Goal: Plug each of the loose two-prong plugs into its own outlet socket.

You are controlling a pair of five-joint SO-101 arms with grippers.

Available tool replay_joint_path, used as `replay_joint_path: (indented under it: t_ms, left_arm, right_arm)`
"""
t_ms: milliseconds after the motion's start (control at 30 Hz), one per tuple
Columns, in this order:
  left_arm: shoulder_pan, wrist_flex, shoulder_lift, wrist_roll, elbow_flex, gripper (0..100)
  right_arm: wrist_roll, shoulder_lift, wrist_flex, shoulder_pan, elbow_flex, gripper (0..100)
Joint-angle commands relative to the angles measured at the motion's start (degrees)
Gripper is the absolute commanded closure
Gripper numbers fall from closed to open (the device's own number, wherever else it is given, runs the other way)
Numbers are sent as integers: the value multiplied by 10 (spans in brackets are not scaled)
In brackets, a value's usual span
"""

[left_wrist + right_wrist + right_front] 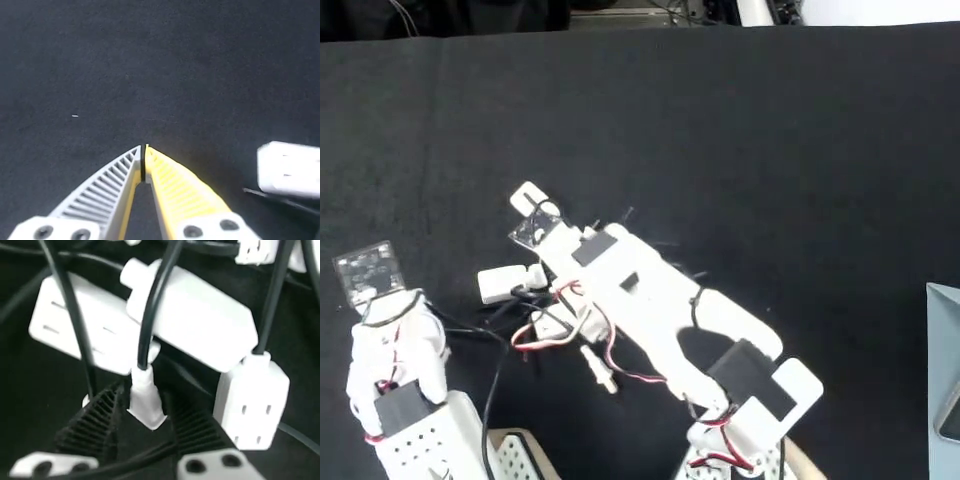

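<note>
White plug (144, 390) pinched in right hand (145, 407): square 2 prongs to socket block (75, 325) ahead, push straight; left hand (144, 150) pressed together.

High cam looks down from above the white outlet block (505, 283) (289, 169), left wrist cam catches it too from low nearby, right wrist cam's jammed against tangled cords (149, 315).

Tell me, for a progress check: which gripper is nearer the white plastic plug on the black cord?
Right. The right gripper is shut on the white plug; the left gripper sits shut over black cloth, well apart.
</note>
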State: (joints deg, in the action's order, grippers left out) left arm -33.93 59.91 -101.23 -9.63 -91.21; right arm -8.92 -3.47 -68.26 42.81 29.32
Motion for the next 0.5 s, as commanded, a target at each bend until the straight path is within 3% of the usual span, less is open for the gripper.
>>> replay_joint_path:
  t_ms: [0,267,467]
  left_arm:
    - [49,-11,-2,-42,-10,966]
    - [56,-11,-2,-60,-11,966]
    - [56,-11,-2,-60,-11,966]
  right_arm:
    - [-5,26,-55,-19,-51,987]
    - [-32,179,-143,-136,-59,987]
    - [-77,226,-132,-244,5,987]
